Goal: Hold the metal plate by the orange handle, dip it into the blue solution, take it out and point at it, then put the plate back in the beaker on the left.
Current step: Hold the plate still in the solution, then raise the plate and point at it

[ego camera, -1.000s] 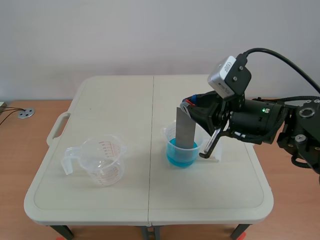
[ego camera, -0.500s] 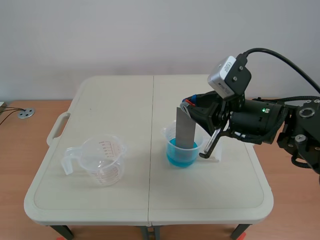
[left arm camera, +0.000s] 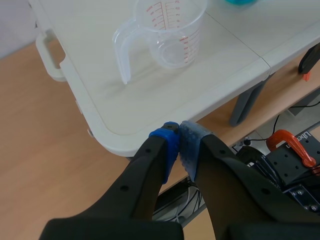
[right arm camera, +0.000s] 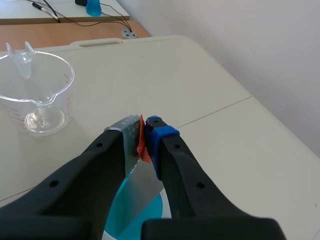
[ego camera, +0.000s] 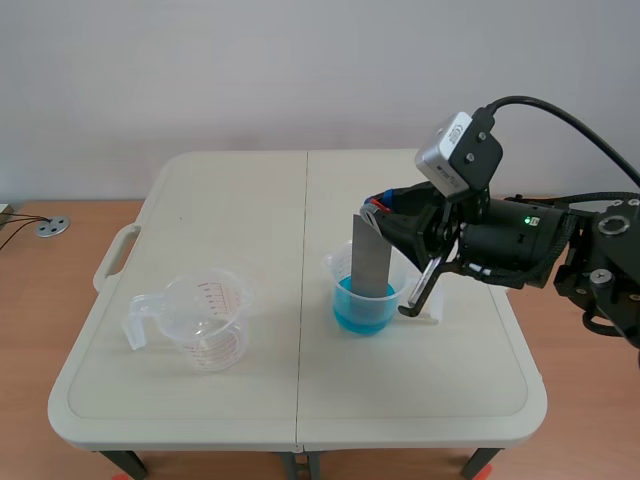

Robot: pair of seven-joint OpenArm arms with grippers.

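A grey metal plate (ego camera: pixel 372 257) stands upright with its lower end in the blue solution of a clear beaker (ego camera: pixel 364 300) right of the table's middle. My right gripper (ego camera: pixel 376 209) is shut on the plate's orange handle (right arm camera: pixel 141 141), seen pinched between its fingers in the right wrist view, with the plate (right arm camera: pixel 141 186) hanging below into the blue solution (right arm camera: pixel 150 221). An empty clear beaker (ego camera: pixel 205 320) with red markings sits at the table's left. My left gripper (left arm camera: pixel 179 136) is shut on nothing, just off the table's near left corner, with the empty beaker (left arm camera: pixel 167 31) ahead of it.
The white folding table (ego camera: pixel 250 200) has a carry handle (ego camera: pixel 115 255) on its left edge. A brown desk top lies around it, with an orange clamp (left arm camera: pixel 292 146) and black gear under the table's near side.
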